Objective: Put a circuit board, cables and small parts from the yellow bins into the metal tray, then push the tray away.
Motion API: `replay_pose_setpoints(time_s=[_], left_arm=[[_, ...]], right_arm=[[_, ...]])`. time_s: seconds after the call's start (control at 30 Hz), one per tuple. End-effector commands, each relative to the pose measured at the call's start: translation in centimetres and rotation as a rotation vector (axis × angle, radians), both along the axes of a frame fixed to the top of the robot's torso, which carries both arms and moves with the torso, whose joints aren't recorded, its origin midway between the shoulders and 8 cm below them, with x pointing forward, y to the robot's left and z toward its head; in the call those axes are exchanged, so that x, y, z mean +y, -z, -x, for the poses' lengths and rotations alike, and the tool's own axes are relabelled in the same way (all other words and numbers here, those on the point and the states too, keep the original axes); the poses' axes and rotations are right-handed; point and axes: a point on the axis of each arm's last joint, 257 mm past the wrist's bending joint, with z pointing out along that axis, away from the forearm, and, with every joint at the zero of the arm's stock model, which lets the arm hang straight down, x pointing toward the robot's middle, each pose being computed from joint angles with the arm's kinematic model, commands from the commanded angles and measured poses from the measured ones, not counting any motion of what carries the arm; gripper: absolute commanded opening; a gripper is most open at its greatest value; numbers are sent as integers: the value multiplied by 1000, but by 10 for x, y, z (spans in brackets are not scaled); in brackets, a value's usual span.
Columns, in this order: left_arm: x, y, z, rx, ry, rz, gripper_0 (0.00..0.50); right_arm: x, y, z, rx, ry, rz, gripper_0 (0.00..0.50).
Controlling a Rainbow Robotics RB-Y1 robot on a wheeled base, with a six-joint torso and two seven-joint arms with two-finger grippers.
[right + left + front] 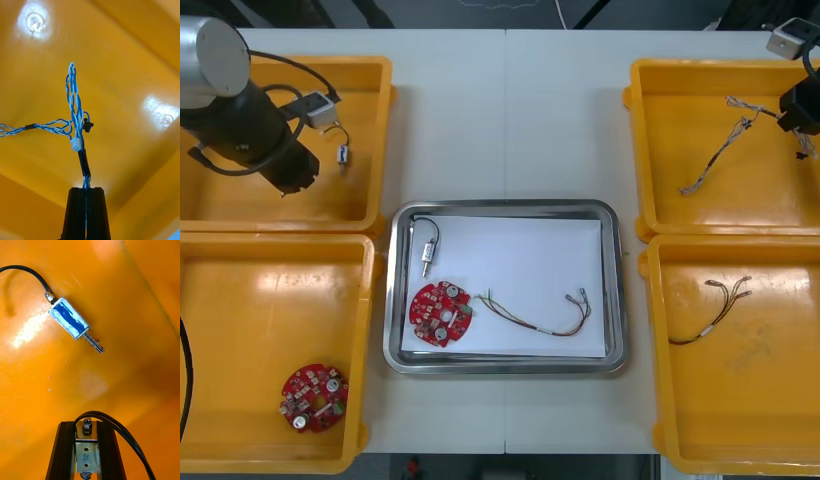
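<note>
Loading is partly done on my counter point(510, 110). The metal tray point(616, 290), white inside, already holds a circuit board point(440, 312), a small metal part point(427, 255) on a black lead, and a red and yellow cable point(540, 315).

Over the far right yellow bin point(680, 100), my right gripper point(86, 189) has its fingers pressed nearly together on the middle of a blue and white twisted cable point(75, 112). Another cable lies on the bin floor.

Over the far left yellow bin point(240, 200), my left gripper point(87, 423) has its fingers clamped on a second small metal part point(85, 452), whose black lead loops out to one side. A loose small metal part point(69, 318) lies on the bin floor just ahead of it.

By my reading, both held pieces have yet to cross to the tray. After that comes the push that sends the tray away. A spare circuit board point(313, 397) sits in the near left bin.
</note>
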Motion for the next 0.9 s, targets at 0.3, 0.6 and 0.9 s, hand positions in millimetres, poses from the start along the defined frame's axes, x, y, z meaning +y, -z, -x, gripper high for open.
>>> replay_pose_setpoints(time_s=[0.3,0.6,0.9], left_arm=[[17,-62,36,-24,-315,41,0],[15,-75,45,-108,-391,108,0],[7,-84,50,-159,-445,164,0]], right_arm=[[-11,-58,41,20,36,19,0],[-4,-89,38,-65,39,55,0],[9,-112,36,-153,6,87,0]])
